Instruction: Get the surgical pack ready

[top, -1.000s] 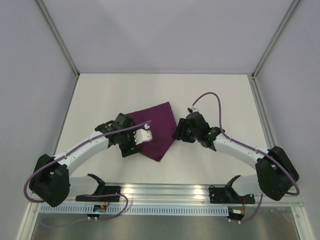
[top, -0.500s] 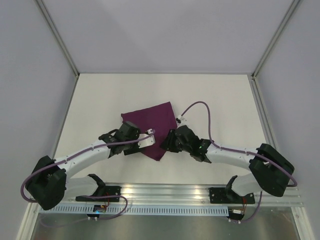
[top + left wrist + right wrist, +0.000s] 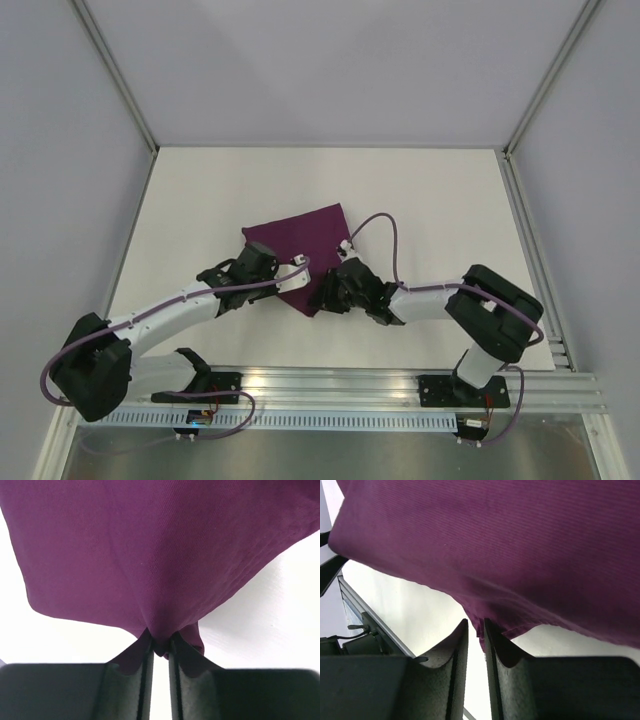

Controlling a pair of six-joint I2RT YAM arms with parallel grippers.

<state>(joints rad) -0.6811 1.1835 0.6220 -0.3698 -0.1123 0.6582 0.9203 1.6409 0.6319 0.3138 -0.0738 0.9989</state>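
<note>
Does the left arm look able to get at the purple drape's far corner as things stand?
Probably not without letting go: the left gripper is shut on the purple drape at its near edge, as is the right gripper. Nothing else blocks the way.

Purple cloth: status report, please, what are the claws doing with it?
Left gripper shut on surgical pack, at its edge. Right gripper likewise pinching it. Nothing seen in the way.
</note>
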